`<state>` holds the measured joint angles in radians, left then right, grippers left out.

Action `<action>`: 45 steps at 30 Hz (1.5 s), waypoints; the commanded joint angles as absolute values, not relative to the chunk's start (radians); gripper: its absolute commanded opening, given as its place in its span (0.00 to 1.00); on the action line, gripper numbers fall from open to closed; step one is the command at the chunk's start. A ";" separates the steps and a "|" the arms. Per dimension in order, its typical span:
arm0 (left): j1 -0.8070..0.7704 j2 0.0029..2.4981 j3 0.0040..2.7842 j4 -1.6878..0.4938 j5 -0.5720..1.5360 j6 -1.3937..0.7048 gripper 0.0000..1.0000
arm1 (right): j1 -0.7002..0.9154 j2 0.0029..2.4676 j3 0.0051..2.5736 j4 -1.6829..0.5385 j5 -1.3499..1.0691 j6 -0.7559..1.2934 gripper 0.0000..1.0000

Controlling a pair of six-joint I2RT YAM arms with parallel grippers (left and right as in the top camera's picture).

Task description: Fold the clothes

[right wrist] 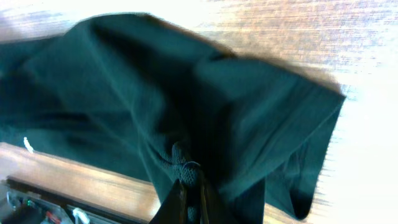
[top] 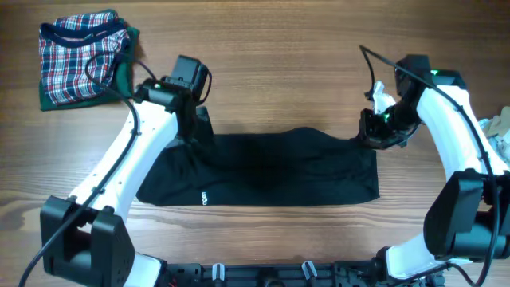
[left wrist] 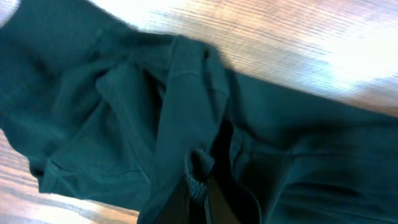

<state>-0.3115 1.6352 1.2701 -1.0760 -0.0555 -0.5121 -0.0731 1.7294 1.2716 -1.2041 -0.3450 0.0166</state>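
Observation:
The black shirt [top: 263, 171] lies across the middle of the table as a wide folded band, its small white lettering [top: 202, 198] near the front left edge. My left gripper [top: 194, 126] is shut on the shirt's upper left corner, a pinch of fabric [left wrist: 199, 171] bunched between its fingers. My right gripper [top: 373, 134] is shut on the upper right corner, with cloth [right wrist: 186, 168] pinched between its jaws. Both held corners rise slightly off the table. Dark fabric fills most of each wrist view.
A red, white and blue plaid garment [top: 82, 56] with navy trim lies folded at the far left corner. A pale cloth [top: 500, 127] shows at the right edge. Wood tabletop [top: 279, 72] extends behind the shirt.

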 commanded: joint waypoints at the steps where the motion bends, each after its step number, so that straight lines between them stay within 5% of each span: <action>1: -0.310 1.633 1.171 -0.986 -0.097 -0.537 0.04 | -0.099 1.718 1.224 -1.157 -0.291 0.082 0.04; 12: -0.310 1.700 1.113 -0.836 -0.185 -0.537 0.04 | -0.158 1.723 1.099 -0.960 -0.118 0.247 0.09; 13: -0.310 1.706 1.113 -0.836 -0.185 -0.537 0.11 | -0.158 1.725 1.099 -0.955 -0.118 0.247 0.24; 15: -0.310 1.711 1.113 -0.836 -0.185 -0.537 0.52 | -0.158 1.726 1.099 -0.945 -0.118 0.247 0.56; 16: -0.308 1.711 1.113 -0.833 -0.190 -0.537 0.82 | -0.158 1.726 1.099 -0.944 -0.118 0.263 0.65; 17: -0.297 1.711 1.113 -0.825 -0.202 -0.537 0.96 | -0.159 1.726 1.103 -0.944 -0.119 0.266 0.67; 18: -0.275 1.708 1.114 -0.827 -0.203 -0.562 1.00 | -0.162 1.726 1.119 -0.953 -0.124 0.265 0.68; 23: -0.151 1.592 1.159 -0.897 -0.137 -0.587 1.00 | -0.180 1.720 1.225 -1.069 -0.247 0.213 0.68; 30: -0.256 1.462 1.176 -0.813 -0.012 -0.418 1.00 | -0.249 1.720 1.178 -1.130 -0.472 -0.007 0.73; 34: -0.287 1.558 1.176 -0.813 -0.004 -0.418 0.91 | -0.250 1.720 1.092 -1.098 -0.472 -0.018 0.73; 36: -0.319 1.609 1.176 -0.822 -0.004 -0.419 0.74 | -0.250 1.720 1.052 -1.053 -0.467 0.017 0.73; 38: -0.356 1.640 1.176 -0.822 -0.005 -0.426 0.32 | -0.250 1.720 1.008 -0.994 -0.395 0.091 0.73; 45: -0.433 1.713 1.152 -0.822 -0.025 -0.442 0.04 | -0.250 1.720 0.935 -0.839 -0.192 0.220 0.73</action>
